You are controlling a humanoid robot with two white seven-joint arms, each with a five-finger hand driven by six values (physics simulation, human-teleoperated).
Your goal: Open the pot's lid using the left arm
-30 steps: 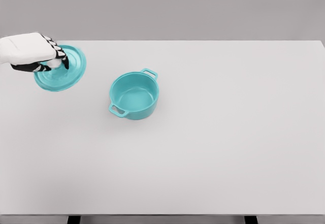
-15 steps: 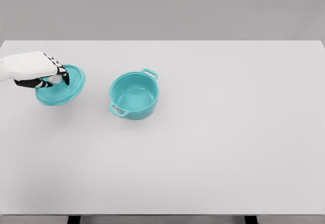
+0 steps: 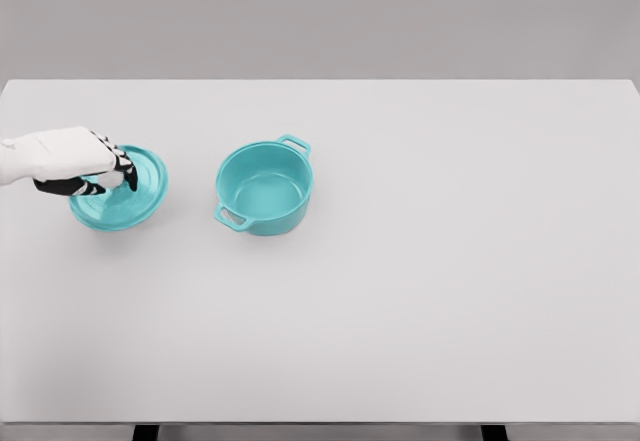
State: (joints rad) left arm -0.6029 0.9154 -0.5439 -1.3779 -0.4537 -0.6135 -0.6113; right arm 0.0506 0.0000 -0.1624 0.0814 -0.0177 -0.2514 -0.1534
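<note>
Under the left hand (image 3: 75, 164), the teal lid (image 3: 125, 199) is gripped by curled fingers, low over the table (image 3: 420, 291). Well to the hand's right, the open pot (image 3: 265, 188) is seen.

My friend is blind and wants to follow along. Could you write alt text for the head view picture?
A white robot left hand grips a teal lid low at the left of a white table, well apart from its open, empty teal pot near the middle. The right arm is out of view.
</note>
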